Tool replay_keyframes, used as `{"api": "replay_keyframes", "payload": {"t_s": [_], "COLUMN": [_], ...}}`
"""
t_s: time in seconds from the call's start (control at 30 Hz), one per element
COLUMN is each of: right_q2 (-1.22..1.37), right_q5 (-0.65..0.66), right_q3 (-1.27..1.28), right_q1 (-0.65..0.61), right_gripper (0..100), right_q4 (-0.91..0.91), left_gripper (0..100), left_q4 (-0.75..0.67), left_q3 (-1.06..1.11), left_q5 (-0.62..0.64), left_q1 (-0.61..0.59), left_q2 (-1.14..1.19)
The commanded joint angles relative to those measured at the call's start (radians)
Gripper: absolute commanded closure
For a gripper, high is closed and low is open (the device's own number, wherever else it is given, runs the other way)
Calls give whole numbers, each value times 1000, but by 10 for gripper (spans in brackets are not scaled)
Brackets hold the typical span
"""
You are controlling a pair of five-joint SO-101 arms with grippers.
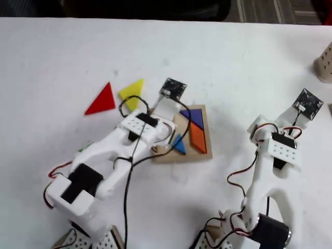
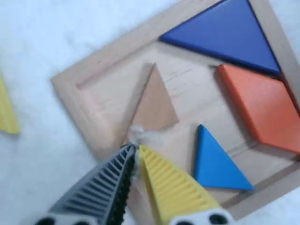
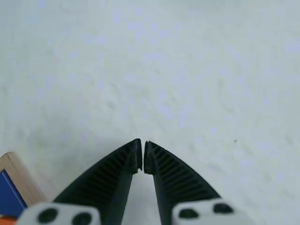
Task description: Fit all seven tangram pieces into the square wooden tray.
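Lying at the left of the white table [image 1: 62,57] are a red triangle [image 1: 102,100] and, just beside it, a yellow triangle [image 1: 132,91]. The left hand [image 2: 136,151], fingers narrowed together, hangs over the wooden tray [image 2: 79,101], its tips at a corner of the tan triangle [image 2: 154,105]. A dark blue triangle [image 2: 225,35], an orange parallelogram [image 2: 262,110] and a small blue triangle [image 2: 213,159] also lie inside the tray. The right hand [image 3: 142,157], fingers together and holding nothing, hovers over bare table to the right of the tray.

Your white table [image 1: 62,57] sits in even light. Beyond its far edge you see a dark shape [image 1: 129,8], and pale striped flooring [image 1: 280,10] past its far right corner.
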Motion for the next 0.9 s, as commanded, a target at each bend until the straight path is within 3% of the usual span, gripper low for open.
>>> {"api": "replay_keyframes", "payload": {"t_s": [0.0,0.37,0.7,0.8,0.87], "right_q2": [-28,-28,-28,-28,-28], "right_q5": [20,20,26,26,26], "right_q3": [-25,-25,-25,-25,-25], "right_q1": [-13,-13,-30,-30,-30], "right_gripper": [978,978,978,978,978], "right_q4": [-2,-2,-2,-2,-2], "left_gripper": [979,979,979,979,979], "left_q4": [3,-249,-192,-112,-138], "left_q3": [-28,-28,-17,21,103], "left_q5": [8,12,12,8,5], "left_q1": [-8,-18,-36,39,117], "left_q2": [-10,-1,-73,-176,-245]}}
